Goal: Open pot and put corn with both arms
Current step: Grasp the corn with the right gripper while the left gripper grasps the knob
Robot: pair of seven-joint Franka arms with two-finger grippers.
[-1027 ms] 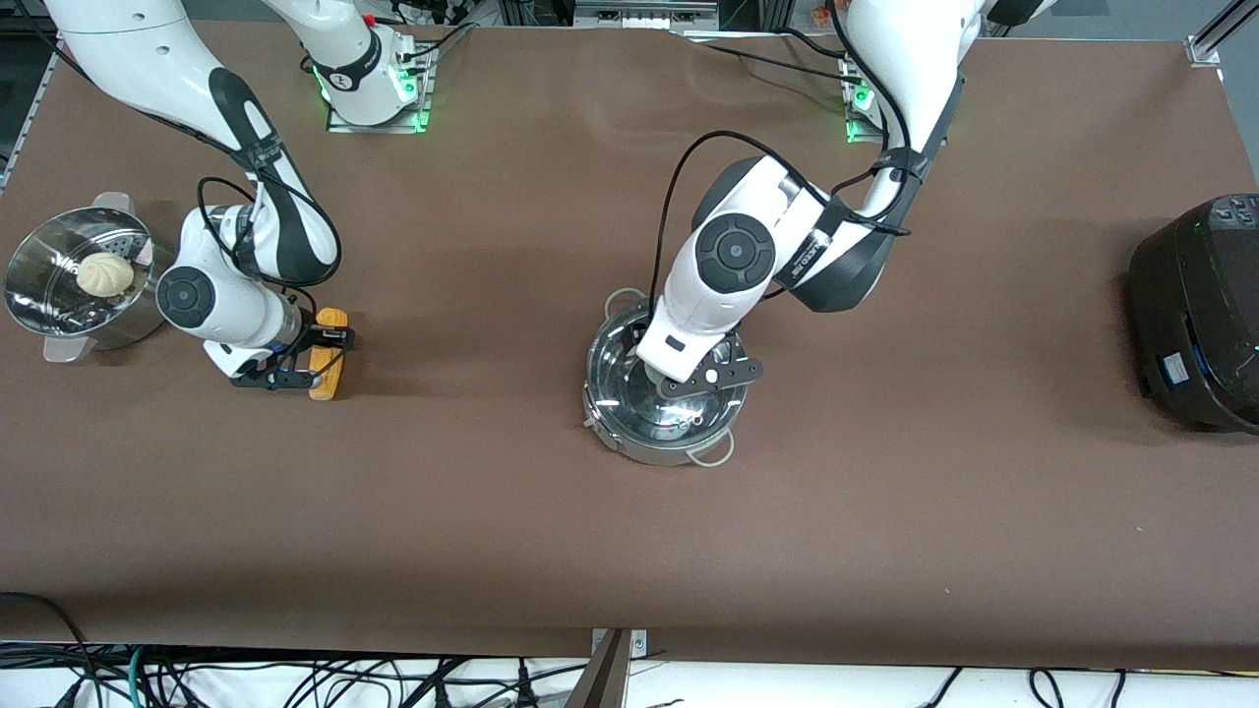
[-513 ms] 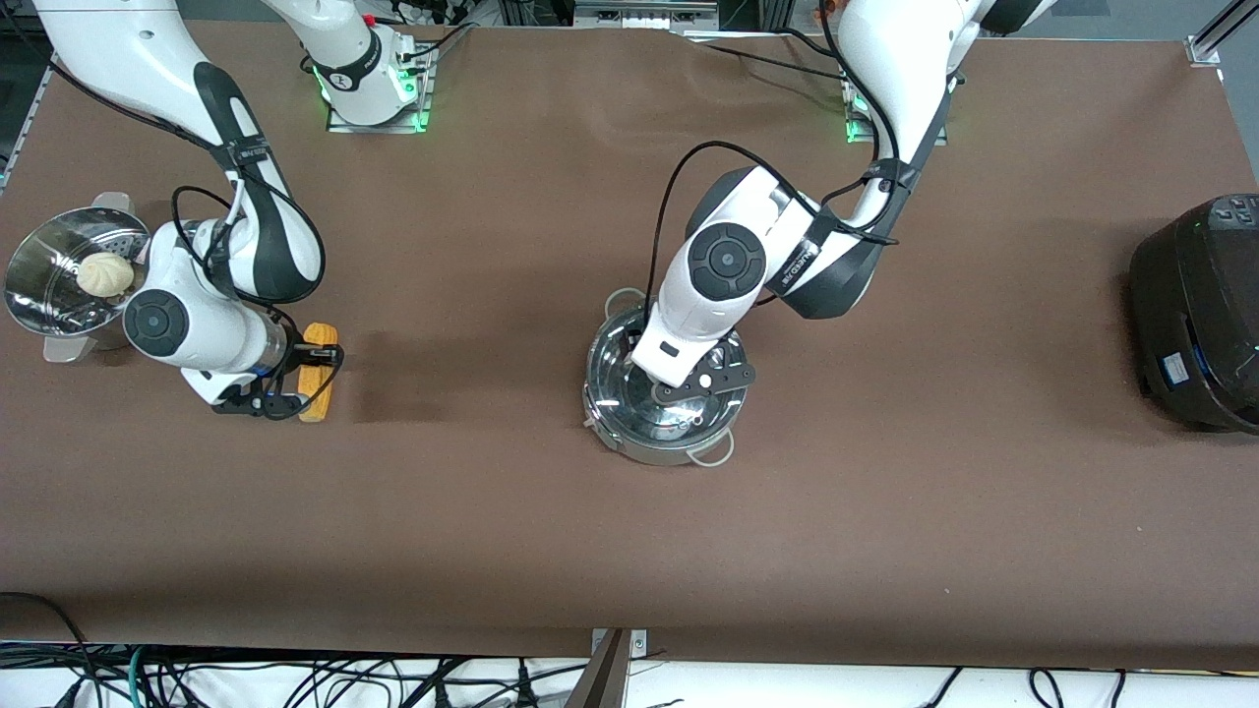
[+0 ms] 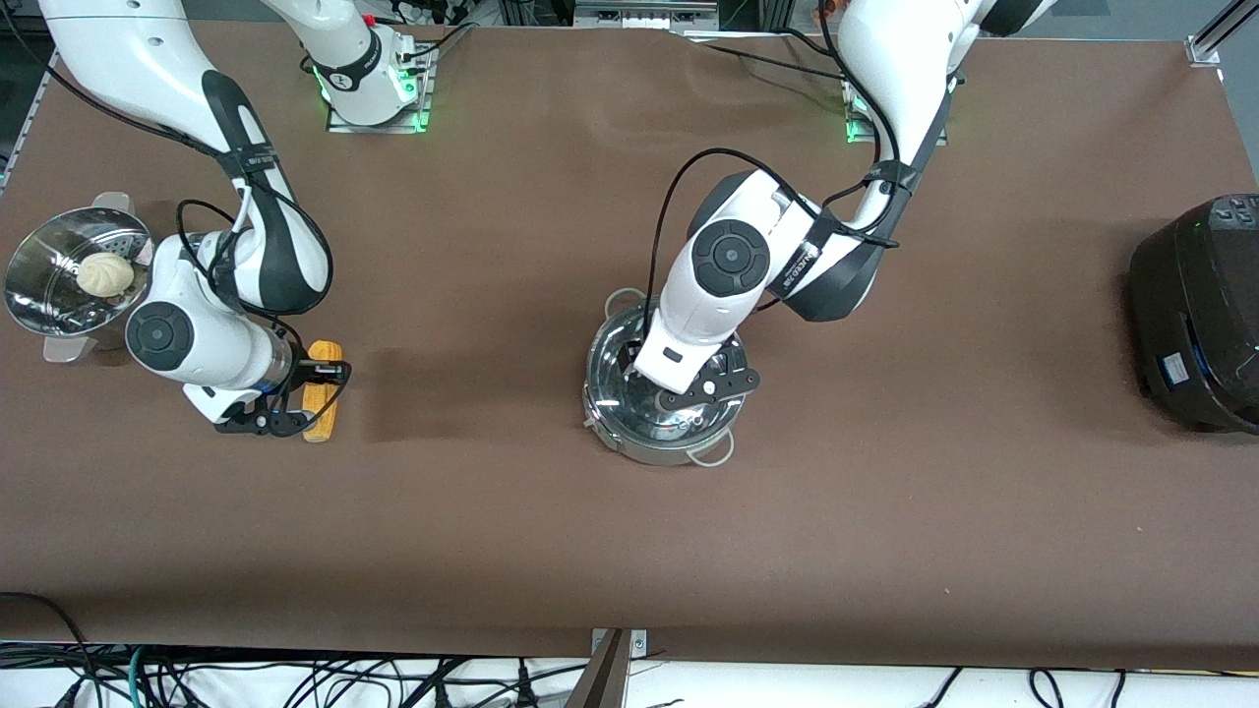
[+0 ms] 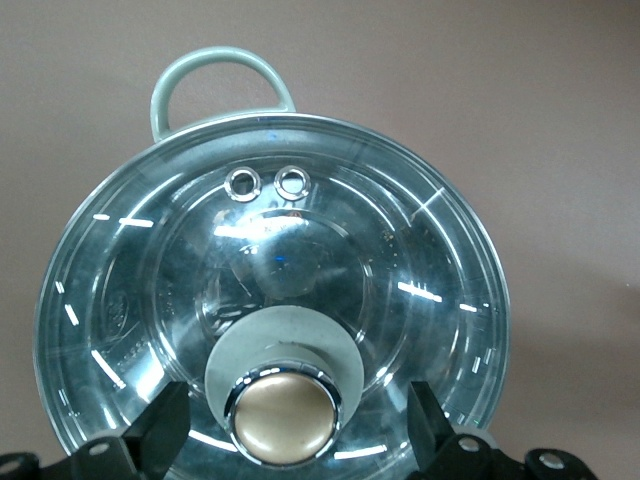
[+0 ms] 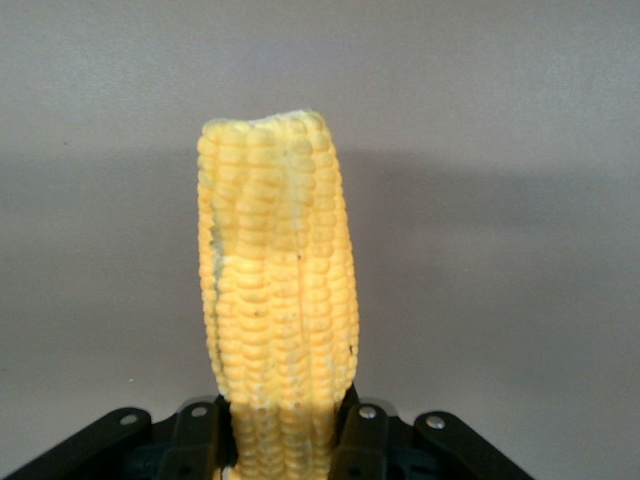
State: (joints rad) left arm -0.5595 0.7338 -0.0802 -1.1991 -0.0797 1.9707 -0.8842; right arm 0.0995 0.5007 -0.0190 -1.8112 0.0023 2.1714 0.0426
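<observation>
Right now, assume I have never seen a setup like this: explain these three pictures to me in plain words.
Two white robot arms stand at a brown table, each ending in a two-finger gripper. The wide picture comes from a high camera facing them; the other two come from cameras on the arms' wrists.

The left gripper is over the pot, a shiny steel pan whose glass lid is still on. In the left wrist view its fingers stand open on either side of the lid's knob, not yet closed on it.

The right gripper is shut on the corn, a yellow cob, toward the right arm's end of the table.

Also on the table: a steamer bowl holding a pale bun, near the corn, and a black cooker at the left arm's end.
</observation>
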